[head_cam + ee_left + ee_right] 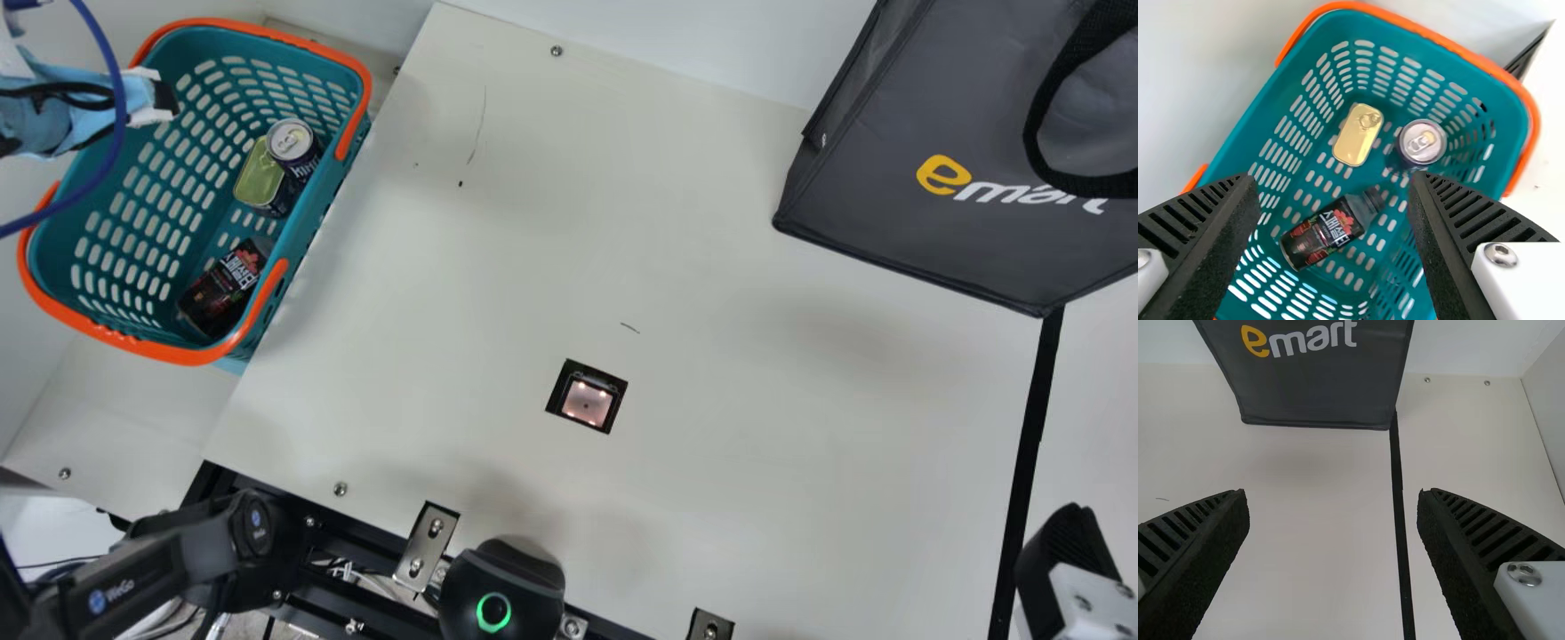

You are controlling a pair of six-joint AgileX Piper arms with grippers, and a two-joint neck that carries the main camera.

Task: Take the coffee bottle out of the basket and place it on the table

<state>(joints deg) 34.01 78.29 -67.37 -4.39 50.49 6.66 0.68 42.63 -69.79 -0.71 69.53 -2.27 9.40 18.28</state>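
Twice spread, empty: w/ L gripper [1333, 179] over basket [1471, 57], prob. to straddle coffee bottle [1328, 230] (lies flat); w/ R gripper [1331, 493] over table [1318, 553], prob. kept clear.

Cream table [711, 267] beside a pale wall [693, 40]
A straight black strip [1024, 462] crosses it; screws [556, 51] dot its edges.
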